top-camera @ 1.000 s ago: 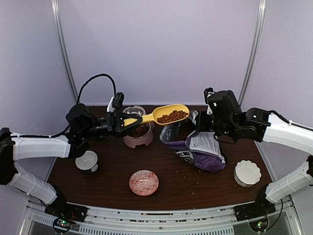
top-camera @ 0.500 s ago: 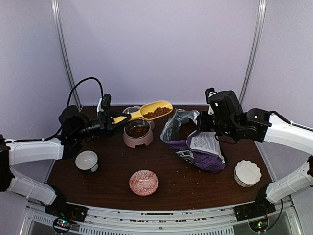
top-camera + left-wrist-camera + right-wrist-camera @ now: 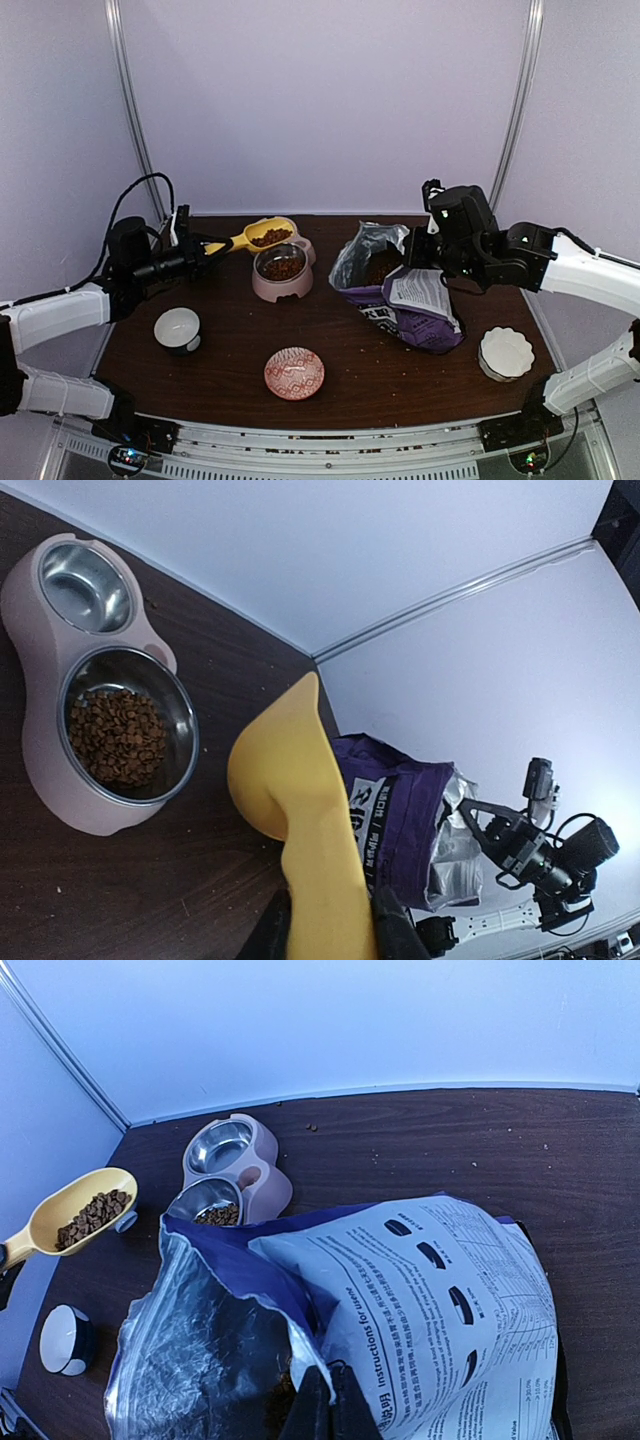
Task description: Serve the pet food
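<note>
My left gripper (image 3: pixel 197 250) is shut on the handle of a yellow scoop (image 3: pixel 262 236), which is held level in the air just behind and left of the pink double feeder (image 3: pixel 262 290). Pet food (image 3: pixel 271 238) lies in the scoop, and more fills the feeder's near steel bowl (image 3: pixel 116 736); the far bowl (image 3: pixel 84 586) is empty. In the left wrist view the scoop (image 3: pixel 300 810) runs up from the left gripper (image 3: pixel 330 940). My right gripper (image 3: pixel 325 1405) is shut on the rim of the open purple bag (image 3: pixel 440 1290), which holds its mouth open.
A black-and-white cup (image 3: pixel 178 328) stands at the left front. A red patterned dish (image 3: pixel 294 372) is at the front middle. A white scalloped dish (image 3: pixel 505 352) sits at the front right. Loose kibble crumbs dot the brown table (image 3: pixel 230 350).
My left arm has drawn back to the left, carrying the loaded scoop from beside the bag's mouth to behind the pink feeder. The right gripper and bag have stayed still.
</note>
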